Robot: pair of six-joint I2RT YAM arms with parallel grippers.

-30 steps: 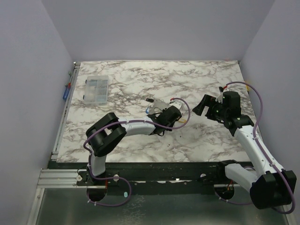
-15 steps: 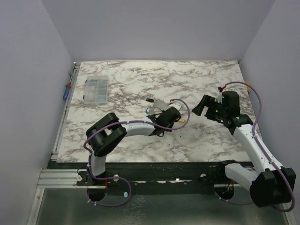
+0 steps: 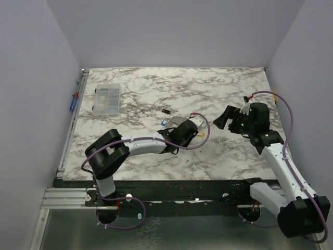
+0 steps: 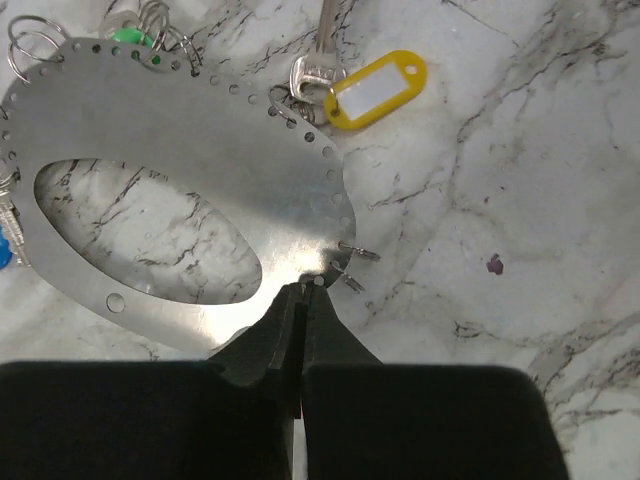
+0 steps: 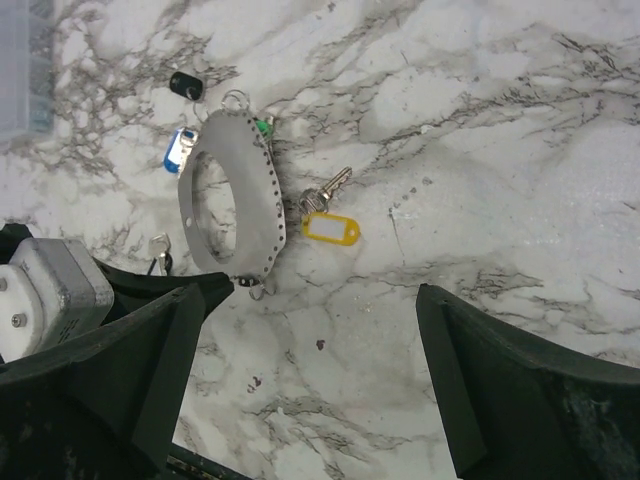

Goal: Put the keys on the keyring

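The keyring (image 4: 240,160) is a flat silvery oval plate with holes round its rim, lying on the marble. It also shows in the right wrist view (image 5: 262,200). My left gripper (image 4: 305,285) is shut, its tips pinching the plate's near rim beside a small split ring (image 4: 350,265). A silver key (image 4: 318,60) with a yellow tag (image 4: 375,88) lies just off the plate. A green-headed key (image 4: 130,38) and a blue tag (image 5: 180,148) sit at its rim. My right gripper (image 5: 310,340) is open and empty, held above the table to the right (image 3: 227,119).
A clear compartment box (image 3: 106,99) stands at the far left. A black fob (image 5: 186,85) lies beyond the plate, and another small key (image 5: 160,245) lies beside my left wrist. Purple cables loop over both arms.
My left arm's elbow has swung left and toward the near edge, and its wrist has shifted slightly left. The right arm has barely moved.
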